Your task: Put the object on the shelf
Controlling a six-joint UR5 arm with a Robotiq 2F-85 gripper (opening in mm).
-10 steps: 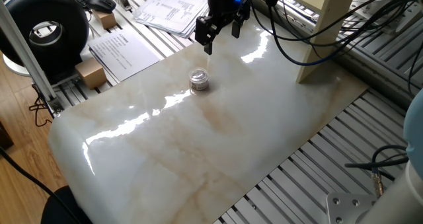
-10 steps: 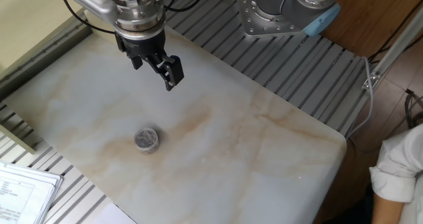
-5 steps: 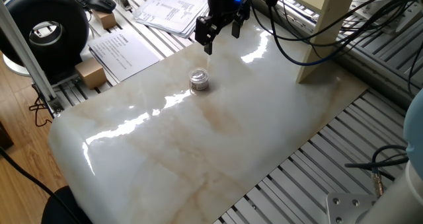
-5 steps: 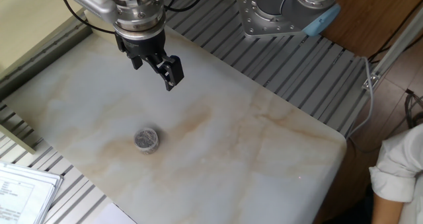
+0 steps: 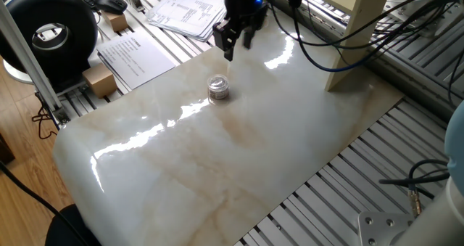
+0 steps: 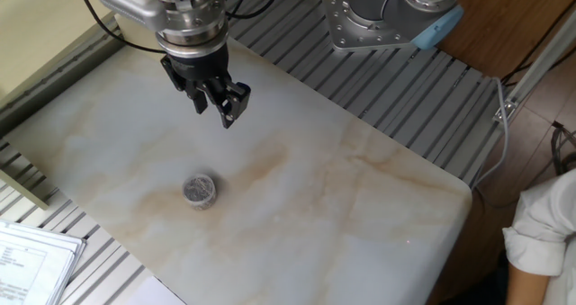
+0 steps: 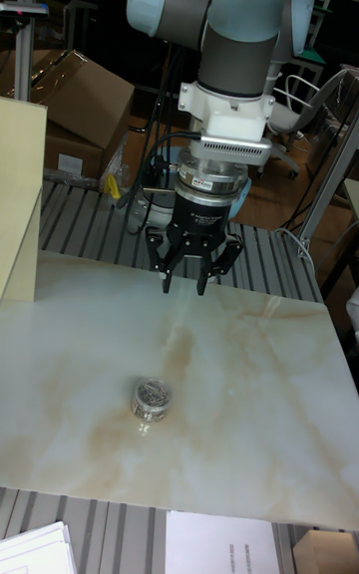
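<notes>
End effector (image 7: 185,282): I see its fingers partly spread, gripping nothing, hanging above the worktop (image 7: 249,405).
Jar (image 7: 151,398): upright, well apart.

A glossy marbled tabletop (image 5: 217,159) fills the frame; at ten o'clock sit printed papers (image 5: 134,59), a black round device (image 5: 51,32) and a wooden block (image 5: 99,80).
</notes>
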